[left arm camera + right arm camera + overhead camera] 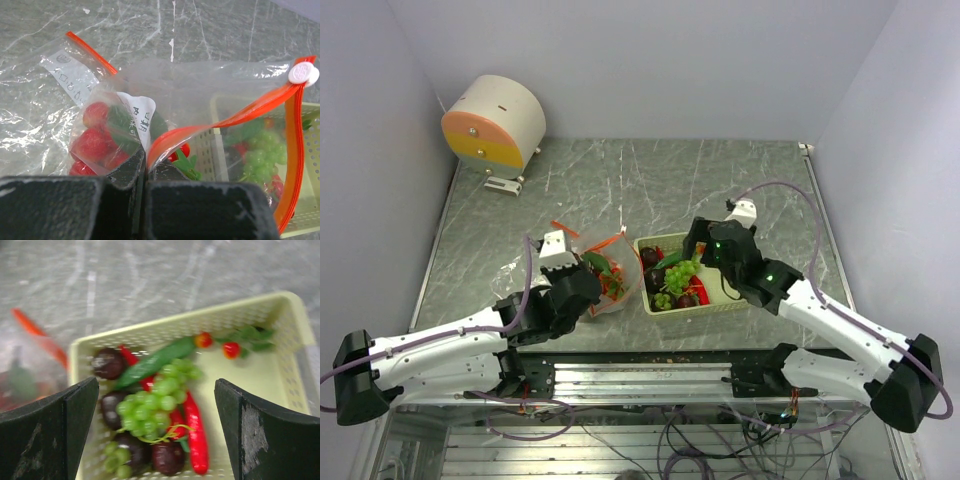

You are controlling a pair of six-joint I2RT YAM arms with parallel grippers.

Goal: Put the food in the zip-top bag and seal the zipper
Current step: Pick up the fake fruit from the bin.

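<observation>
The clear zip-top bag (610,268) lies left of the pale green basket (735,302). My left gripper (145,167) is shut on the bag's near mouth edge and holds the orange-red zipper (235,117) lifted, with its white slider (301,73) at the far right. Red strawberries (92,145) sit inside the bag (165,90). My right gripper (155,440) is open and empty above the basket (260,370), over green grapes (150,405), red chili peppers (196,432) and dark purple pieces (107,362). It shows in the top view (705,245) over the basket's far side.
A round white, pink and yellow device (495,120) stands at the table's back left. The small orange-red strip (563,228) at the back of the bag is part of its zipper edge. A metal rail (650,365) runs along the near table edge.
</observation>
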